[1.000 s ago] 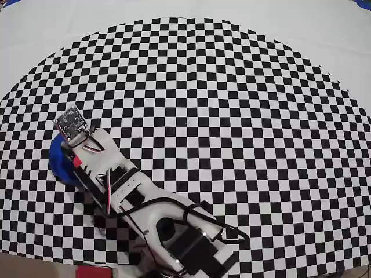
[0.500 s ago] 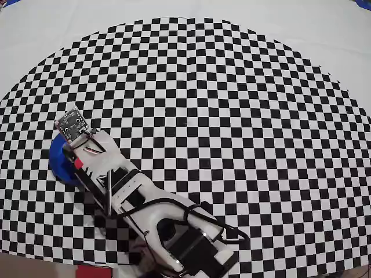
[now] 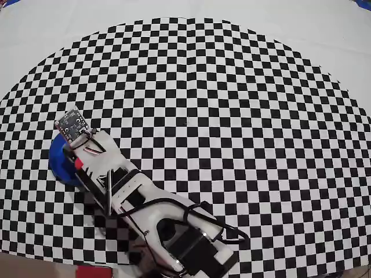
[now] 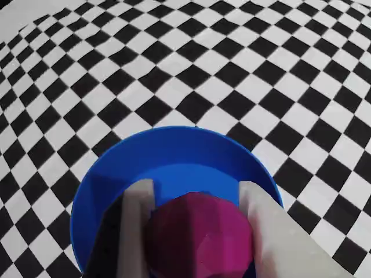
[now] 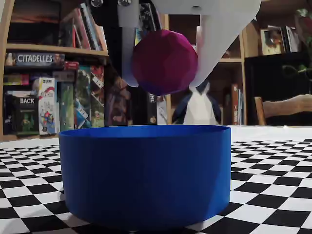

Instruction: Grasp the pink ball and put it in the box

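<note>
The pink ball [image 4: 200, 237] is held between my gripper's [image 4: 197, 194] two white fingers, straight above the open blue box [image 4: 95, 191]. In the fixed view the ball [image 5: 165, 61] hangs clear of the box's rim [image 5: 146, 130], with a gap between them; the gripper [image 5: 163, 80] is shut on it. In the overhead view the arm covers most of the box [image 3: 58, 159] at the left of the checkered mat; the ball is hidden there.
The black-and-white checkered mat [image 3: 232, 116] spreads around the box. The arm's base [image 3: 185, 243] sits at the mat's near edge. Bookshelves with games [image 5: 44, 87] and a chair [image 5: 285, 109] stand behind the table.
</note>
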You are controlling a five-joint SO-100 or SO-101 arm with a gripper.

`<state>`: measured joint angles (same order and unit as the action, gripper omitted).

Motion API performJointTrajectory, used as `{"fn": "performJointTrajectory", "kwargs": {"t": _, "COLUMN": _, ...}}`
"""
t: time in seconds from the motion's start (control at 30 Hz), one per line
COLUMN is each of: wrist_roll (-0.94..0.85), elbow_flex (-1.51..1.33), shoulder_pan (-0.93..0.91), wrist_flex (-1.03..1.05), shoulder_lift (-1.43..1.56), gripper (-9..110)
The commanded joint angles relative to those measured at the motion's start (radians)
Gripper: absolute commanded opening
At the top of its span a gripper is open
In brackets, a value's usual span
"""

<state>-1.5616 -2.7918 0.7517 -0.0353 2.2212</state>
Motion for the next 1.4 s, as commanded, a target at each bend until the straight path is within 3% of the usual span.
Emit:
{"fn": "performJointTrajectory", "kwargs": {"t": 0.0, "wrist_roll": -0.003, "elbow_flex": 0.005, "shoulder_pan": 0.002, "wrist_flex": 0.006, "shoulder_lift": 0.035, "gripper": 1}}
{"fn": "performJointTrajectory", "kwargs": {"t": 0.1, "wrist_roll": 0.0, "elbow_flex": 0.005, "shoulder_pan": -0.002, "wrist_flex": 0.002, "shoulder_lift": 0.035, "gripper": 21}}
{"fn": "performJointTrajectory", "kwargs": {"t": 0.37, "wrist_roll": 0.005, "elbow_flex": 0.005, "shoulder_pan": -0.003, "wrist_flex": -0.012, "shoulder_lift": 0.048, "gripper": 29}}
{"fn": "performJointTrajectory", "kwargs": {"t": 0.8, "wrist_roll": 0.046, "elbow_flex": 0.005, "shoulder_pan": -0.06, "wrist_flex": -0.026, "shoulder_lift": 0.135, "gripper": 29}}
{"fn": "performJointTrajectory", "kwargs": {"t": 1.1, "wrist_roll": 0.411, "elbow_flex": -0.02, "shoulder_pan": -0.13, "wrist_flex": -0.028, "shoulder_lift": 0.291, "gripper": 29}}
{"fn": "performJointTrajectory", "kwargs": {"t": 1.37, "wrist_roll": 0.724, "elbow_flex": -0.161, "shoulder_pan": -0.356, "wrist_flex": -0.021, "shoulder_lift": 0.525, "gripper": 29}}
